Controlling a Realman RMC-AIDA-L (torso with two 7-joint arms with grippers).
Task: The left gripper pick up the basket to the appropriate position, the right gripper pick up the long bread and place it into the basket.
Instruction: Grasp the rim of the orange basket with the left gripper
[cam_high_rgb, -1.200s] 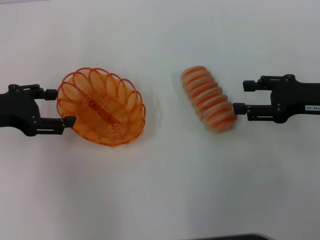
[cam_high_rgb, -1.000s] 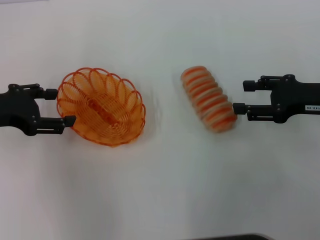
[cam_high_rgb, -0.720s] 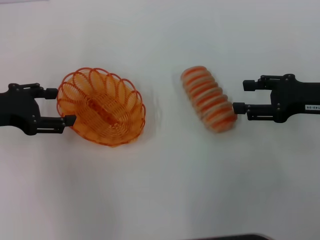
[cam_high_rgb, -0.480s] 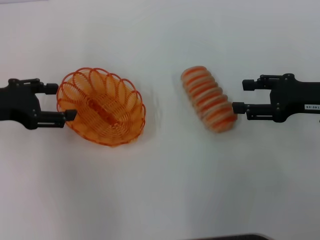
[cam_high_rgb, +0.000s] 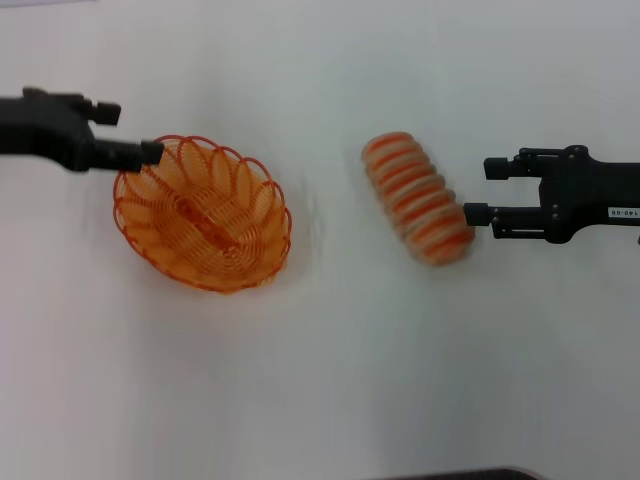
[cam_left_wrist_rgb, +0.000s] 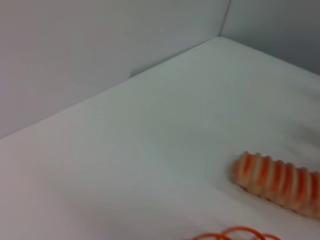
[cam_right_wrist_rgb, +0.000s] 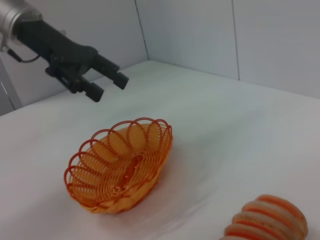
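The basket (cam_high_rgb: 202, 213) sits flat on the white bench (cam_high_rgb: 330, 380), empty. The left gripper (cam_high_rgb: 128, 133) hangs just over its far-left rim, fingers apart and holding nothing. The bread (cam_high_rgb: 417, 197) lies well off to the basket's right, angled. The right gripper (cam_high_rgb: 479, 191) is at the bread's near end, fingers wide, the lower tip held above the loaf's height. A thin wire rim is easy to miss or tip, and a nudge here could roll the bread away.
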